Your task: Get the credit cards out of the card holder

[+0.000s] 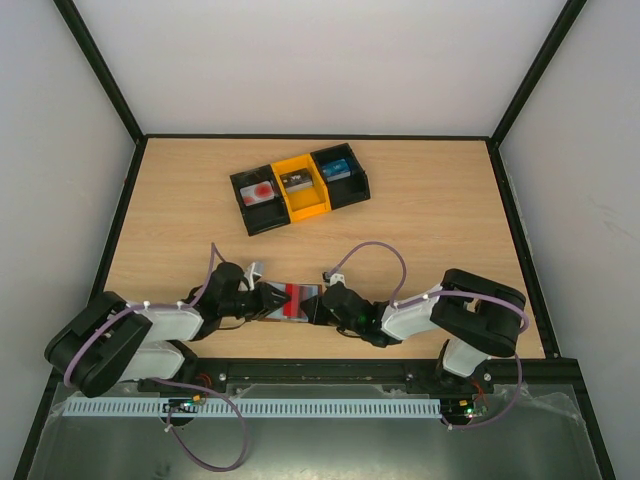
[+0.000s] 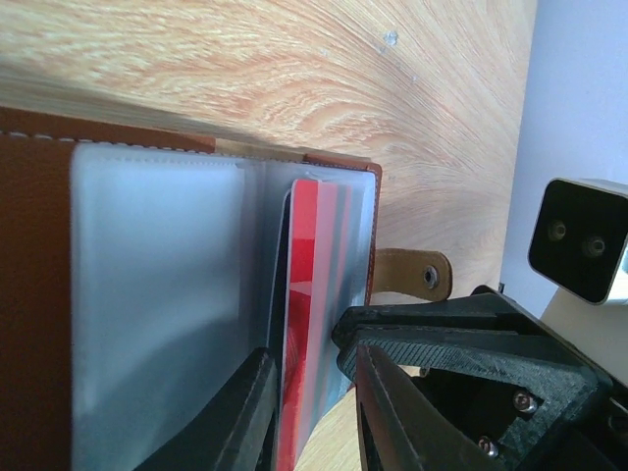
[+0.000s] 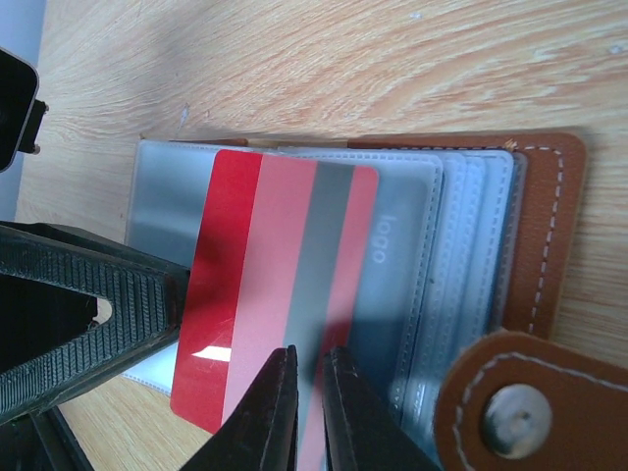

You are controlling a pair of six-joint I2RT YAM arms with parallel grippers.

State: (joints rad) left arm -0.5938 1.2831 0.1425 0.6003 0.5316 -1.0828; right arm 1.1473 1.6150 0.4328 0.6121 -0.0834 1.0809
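The brown card holder [image 1: 285,312] lies open near the table's front edge, its blue-grey pockets up [image 2: 157,294] [image 3: 549,226]. A red-pink credit card [image 1: 297,292] with a grey stripe sticks halfway out of a pocket [image 3: 265,265]. My left gripper [image 2: 309,392] is open and straddles this card's edge [image 2: 304,265], with a gap to one finger. My right gripper [image 3: 311,392] is almost shut, its tips over the card's grey stripe. In the top view the left gripper [image 1: 262,300] and right gripper [image 1: 325,303] flank the holder. A whitish card with a red mark [image 1: 262,192] lies in the tray.
A three-part black-and-yellow tray [image 1: 330,207] stands at the back centre, with a dark card [image 1: 297,181] in the yellow part and a blue one [image 1: 337,170] in the right part. The holder's side tab [image 2: 412,275] [image 3: 510,412] points towards my right gripper.
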